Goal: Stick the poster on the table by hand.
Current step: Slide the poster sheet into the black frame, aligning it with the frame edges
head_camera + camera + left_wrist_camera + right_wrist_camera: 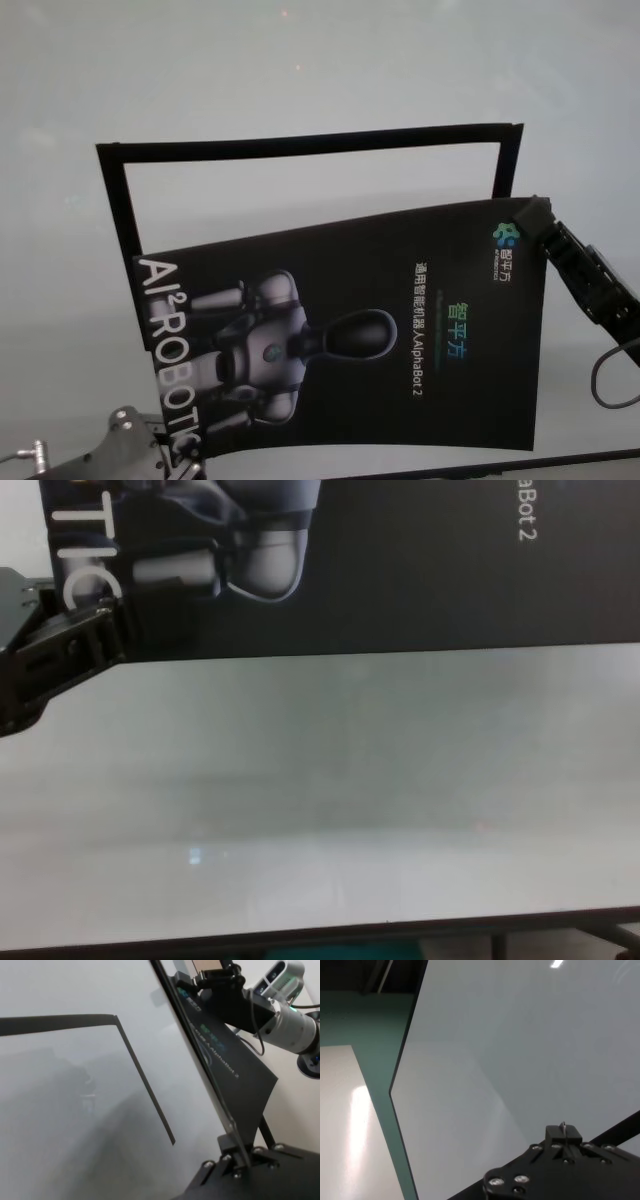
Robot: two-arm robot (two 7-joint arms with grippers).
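The poster (350, 350) is a black glossy sheet with a silver robot picture and white letters. Both hands hold it tilted over the table (300, 60). My left gripper (175, 455) is shut on its near left corner by the white letters, which also shows in the chest view (105, 630) and the left wrist view (235, 1160). My right gripper (530, 215) is shut on the far right corner by the logo, and in the right wrist view (563, 1132) a thin sheet edge sits between its fingers. The poster's lower part shows in the chest view (400, 560).
A thin black rectangular outline (300, 145) lies flat on the table behind and under the poster, and shows in the left wrist view (145, 1080). The table's dark front edge (300, 935) is near me. Its side edge (400, 1075) drops to a green floor.
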